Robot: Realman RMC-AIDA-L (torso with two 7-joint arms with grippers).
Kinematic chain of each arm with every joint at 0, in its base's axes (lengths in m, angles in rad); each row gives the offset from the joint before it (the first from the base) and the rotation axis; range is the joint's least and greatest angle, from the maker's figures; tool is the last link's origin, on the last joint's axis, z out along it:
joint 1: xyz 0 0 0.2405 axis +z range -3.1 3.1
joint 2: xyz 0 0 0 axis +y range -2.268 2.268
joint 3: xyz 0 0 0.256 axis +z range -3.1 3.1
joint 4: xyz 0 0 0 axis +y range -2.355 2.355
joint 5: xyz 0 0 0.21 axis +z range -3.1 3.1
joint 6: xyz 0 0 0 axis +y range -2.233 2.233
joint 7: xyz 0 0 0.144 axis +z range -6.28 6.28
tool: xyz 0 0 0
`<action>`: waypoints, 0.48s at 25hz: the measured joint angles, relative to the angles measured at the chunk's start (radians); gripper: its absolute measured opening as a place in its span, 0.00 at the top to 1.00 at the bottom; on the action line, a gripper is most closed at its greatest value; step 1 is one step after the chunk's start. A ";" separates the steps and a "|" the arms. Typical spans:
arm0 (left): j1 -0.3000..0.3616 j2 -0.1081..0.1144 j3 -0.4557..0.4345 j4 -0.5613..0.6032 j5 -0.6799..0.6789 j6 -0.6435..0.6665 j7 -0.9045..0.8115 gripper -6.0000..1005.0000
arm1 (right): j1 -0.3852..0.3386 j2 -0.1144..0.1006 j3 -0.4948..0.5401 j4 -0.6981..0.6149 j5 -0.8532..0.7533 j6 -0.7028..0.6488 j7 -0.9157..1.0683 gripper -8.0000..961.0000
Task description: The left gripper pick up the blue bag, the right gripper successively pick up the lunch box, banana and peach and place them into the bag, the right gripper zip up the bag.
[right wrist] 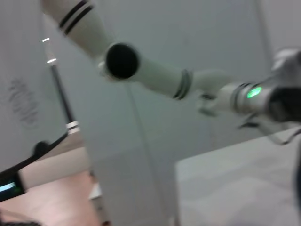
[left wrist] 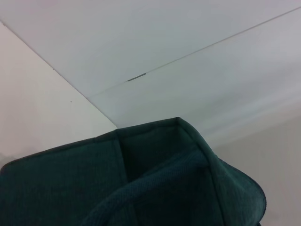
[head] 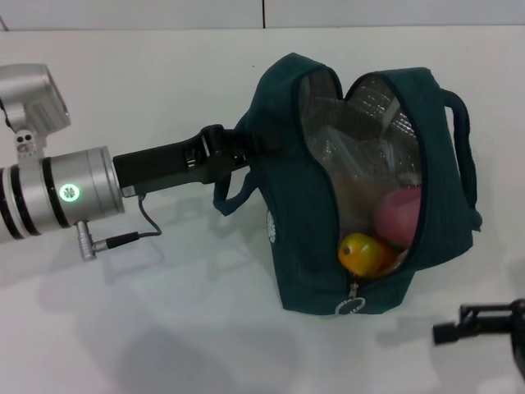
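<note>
Gaping along its unzipped mouth, the blue bag [head: 299,246] lies on the white table [head: 164,328] with its silver foil lining showing, and inside it sit three things: the lunch box [head: 357,152] of clear plastic deepest in, one pinkish-red peach [head: 399,215] nearer the opening, and one banana whose yellow-orange end shows just beside the peach at the closed end of the zip. One ring zipper pull [head: 351,306] hangs at that end, next to a round white logo [head: 271,226] on the bag's dark teal side. Two loop handles are visible, one on each side of the bag. The left gripper [head: 234,152] is clamped on the handle [head: 246,168] on its own side, with the bag stretching away beyond its fingertips. The right gripper [head: 476,322] hangs low, well apart from the bag and off the zipper-pull end; whether its fingers are spread or closed cannot be told
</note>
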 joint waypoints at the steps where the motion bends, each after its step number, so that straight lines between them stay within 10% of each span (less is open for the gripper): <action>1: 0.001 0.000 0.000 0.000 0.000 0.000 0.000 0.94 | 0.000 -0.004 0.022 0.007 0.000 0.001 0.000 0.13; 12: -0.003 0.000 -0.001 -0.014 -0.003 0.000 0.016 0.94 | 0.033 0.022 0.079 0.016 -0.002 0.108 -0.006 0.13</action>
